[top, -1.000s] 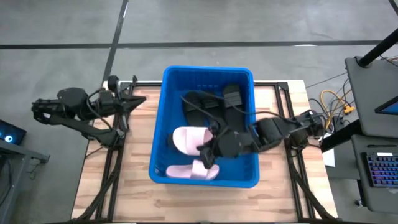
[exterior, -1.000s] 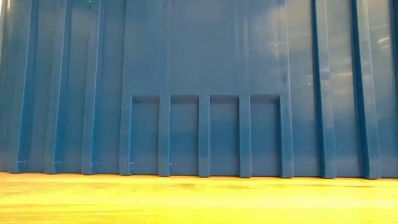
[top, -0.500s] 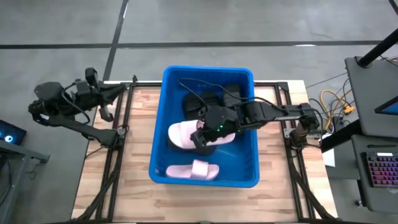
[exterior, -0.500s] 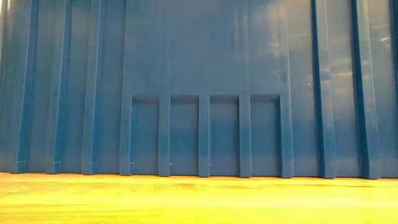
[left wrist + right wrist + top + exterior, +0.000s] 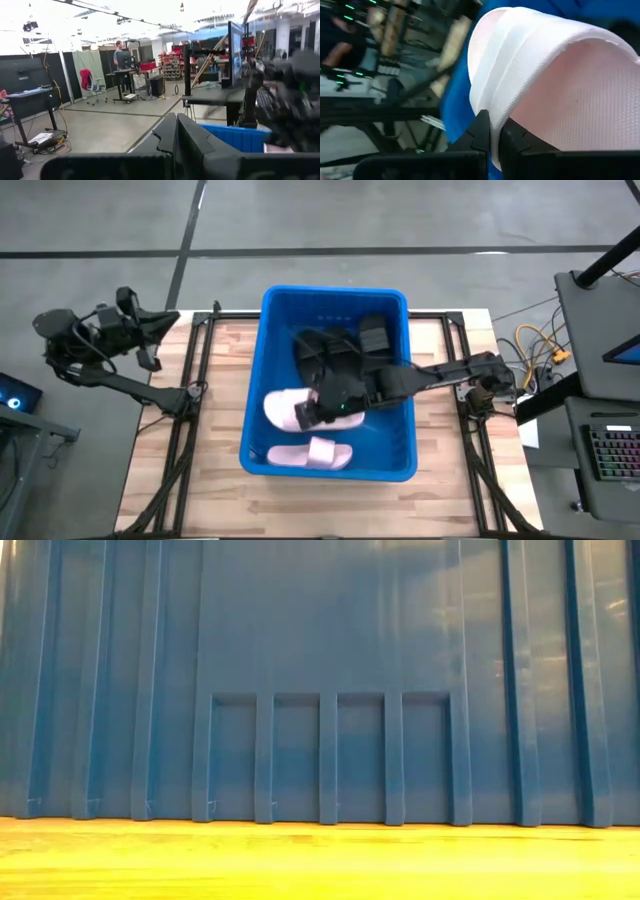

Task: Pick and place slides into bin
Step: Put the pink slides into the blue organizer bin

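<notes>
Both arms are matte black, jointed, with loose black cables; the right hand (image 5: 322,408) carries small green lights near its wrist.

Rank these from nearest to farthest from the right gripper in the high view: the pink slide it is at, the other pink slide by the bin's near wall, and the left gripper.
1. Pink slide, in the bin, at the right gripper.
2. Other pink slide, by the bin's near wall.
3. Left gripper, off the table's left edge.

Slides (image 5: 325,370) and the right gripper (image 5: 312,412) crowd the bin (image 5: 330,301); bare table (image 5: 225,400) flanks it.
</notes>
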You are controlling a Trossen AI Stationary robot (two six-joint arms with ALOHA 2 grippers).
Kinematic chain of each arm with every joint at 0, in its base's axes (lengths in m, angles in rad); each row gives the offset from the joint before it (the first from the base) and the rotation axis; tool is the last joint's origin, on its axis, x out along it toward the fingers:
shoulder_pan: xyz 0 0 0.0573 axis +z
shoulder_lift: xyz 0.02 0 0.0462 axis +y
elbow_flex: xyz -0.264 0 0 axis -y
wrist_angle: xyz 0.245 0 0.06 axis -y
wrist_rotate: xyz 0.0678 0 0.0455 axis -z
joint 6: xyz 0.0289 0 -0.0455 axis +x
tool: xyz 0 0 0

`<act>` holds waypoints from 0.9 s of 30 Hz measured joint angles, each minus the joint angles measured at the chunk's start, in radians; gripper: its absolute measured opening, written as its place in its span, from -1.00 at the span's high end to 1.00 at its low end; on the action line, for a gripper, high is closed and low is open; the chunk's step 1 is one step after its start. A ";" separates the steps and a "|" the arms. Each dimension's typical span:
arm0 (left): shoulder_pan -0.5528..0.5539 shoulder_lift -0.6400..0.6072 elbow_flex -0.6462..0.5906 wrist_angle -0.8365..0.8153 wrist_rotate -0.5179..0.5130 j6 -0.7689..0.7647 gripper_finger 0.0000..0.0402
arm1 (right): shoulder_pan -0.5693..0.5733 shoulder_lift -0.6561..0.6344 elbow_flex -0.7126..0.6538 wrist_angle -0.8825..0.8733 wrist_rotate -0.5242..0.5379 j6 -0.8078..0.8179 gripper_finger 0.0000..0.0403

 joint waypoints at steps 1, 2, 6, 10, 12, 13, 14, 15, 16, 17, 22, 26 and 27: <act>0.000 -0.012 0.000 -0.001 0.001 0.000 1.00 | 0.008 0.001 -0.022 0.001 0.001 0.014 0.95; 0.000 -0.024 0.000 -0.004 0.002 0.000 1.00 | 0.016 0.002 -0.047 0.012 -0.001 0.033 0.95; 0.000 -0.071 0.000 -0.006 0.003 0.000 1.00 | 0.043 0.003 -0.153 0.172 0.010 0.109 0.95; 0.000 -0.111 0.000 -0.005 0.003 -0.001 1.00 | 0.049 0.003 -0.247 0.331 0.029 0.118 0.95; 0.000 -0.124 0.000 -0.005 0.011 -0.001 1.00 | 0.050 0.003 -0.288 0.357 0.029 0.131 0.95; 0.000 -0.128 0.000 -0.005 0.019 -0.001 1.00 | 0.050 0.003 -0.304 0.359 0.029 0.143 0.95; 0.000 -0.132 0.000 -0.005 0.029 -0.001 1.00 | 0.050 0.003 -0.317 0.360 0.027 0.150 0.95; 0.000 -0.135 0.000 -0.005 0.037 -0.001 1.00 | 0.051 0.003 -0.329 0.366 0.027 0.157 0.95; 0.000 -0.137 0.000 -0.005 0.042 -0.001 1.00 | 0.051 0.003 -0.342 0.376 0.026 0.163 0.95; 0.000 -0.138 0.000 -0.005 0.042 0.000 1.00 | 0.051 0.003 -0.354 0.392 0.025 0.166 0.95; 0.000 -0.137 0.000 -0.005 0.042 0.001 1.00 | 0.052 0.003 -0.389 0.495 -0.004 0.148 0.95; 0.000 -0.135 0.000 -0.005 0.042 0.003 1.00 | 0.053 0.002 -0.424 0.488 -0.009 0.182 0.95; 0.000 -0.135 0.000 -0.005 0.042 0.003 1.00 | 0.054 0.004 -0.434 0.491 -0.015 0.189 0.95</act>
